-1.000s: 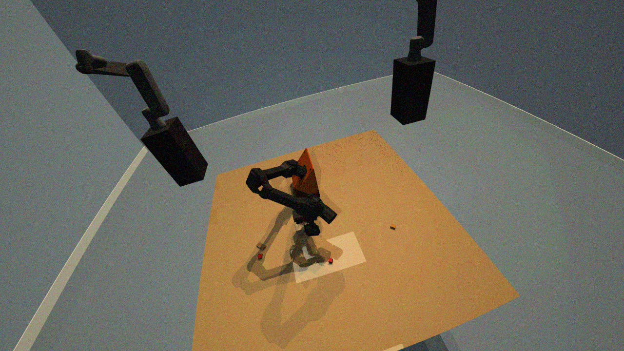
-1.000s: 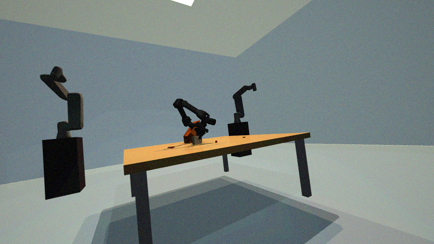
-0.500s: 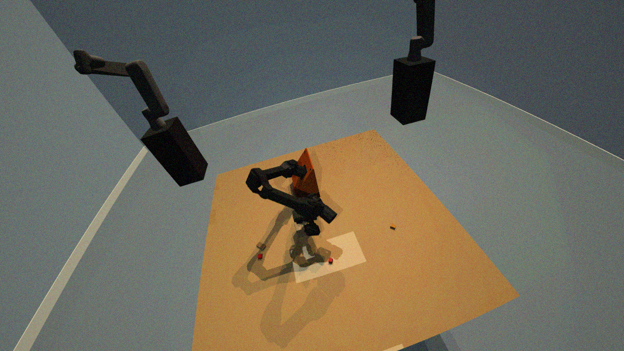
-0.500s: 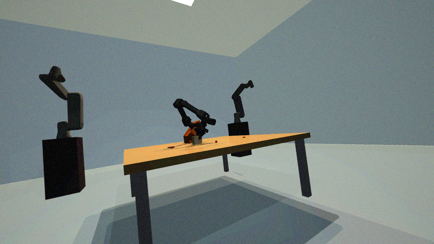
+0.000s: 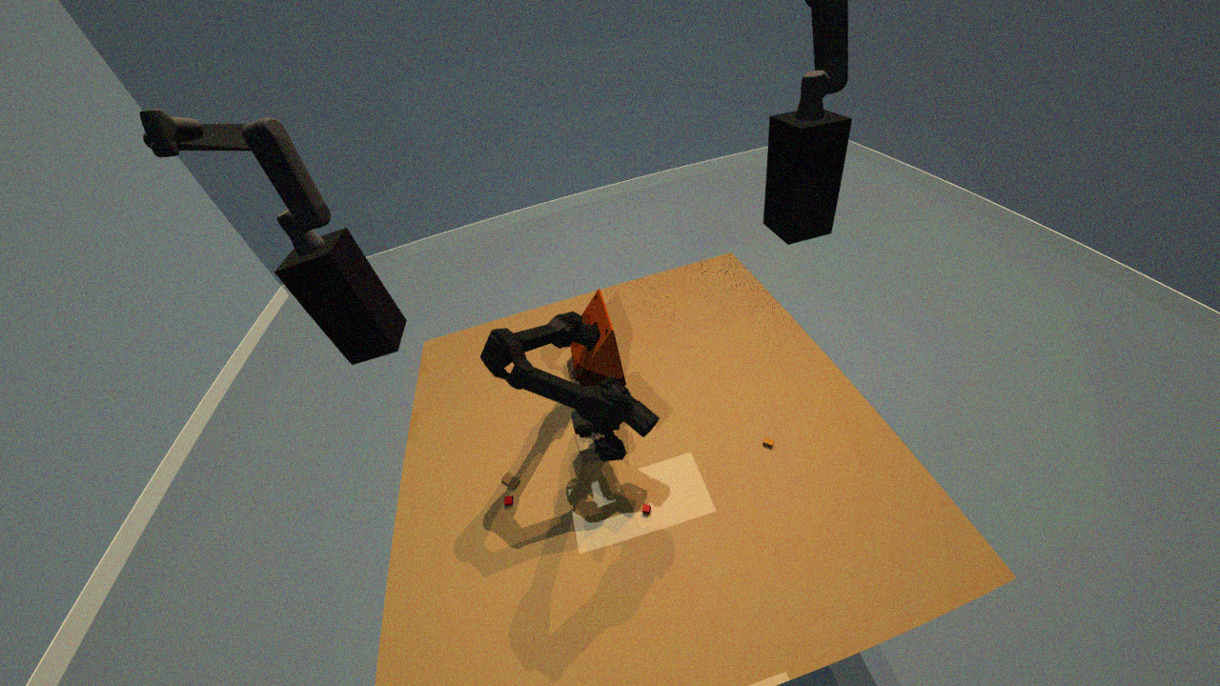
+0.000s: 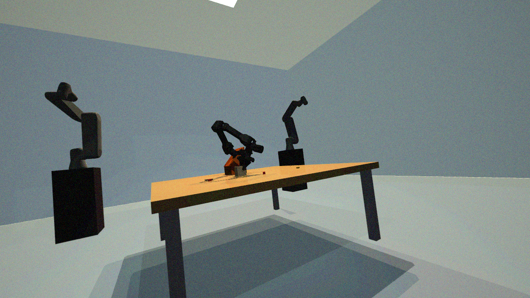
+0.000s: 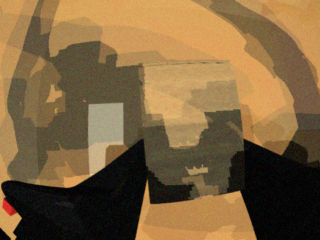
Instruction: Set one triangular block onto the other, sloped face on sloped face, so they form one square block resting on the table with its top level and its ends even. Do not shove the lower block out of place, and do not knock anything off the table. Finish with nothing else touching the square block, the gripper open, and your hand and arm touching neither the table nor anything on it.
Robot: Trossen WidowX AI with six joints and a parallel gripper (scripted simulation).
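My gripper [image 7: 188, 143] is shut on a wood-grained triangular block [image 7: 193, 97], one black finger on each side. The held block's top face looks roughly level. In the exterior view a pale grey, box-like shape [image 6: 239, 171] stands on the table under the gripper, made up of the held block and the other one. The other triangular block seems to be beneath; a thin dark line shows along the far top edge in the wrist view. The sloped faces and lower block are mostly hidden, so I cannot tell whether they meet fully. In the top view the arm hides most of both.
An orange wedge-shaped stand [image 5: 601, 351] is close behind the gripper. Red cubes [image 5: 646, 509] [image 5: 508, 500] lie in front and to the left, beside a brownish block [image 5: 510, 481]. A small orange block [image 5: 767, 443] lies right. Two other arms stand on black pedestals [image 5: 805, 174] [image 6: 77, 203] beyond the table.
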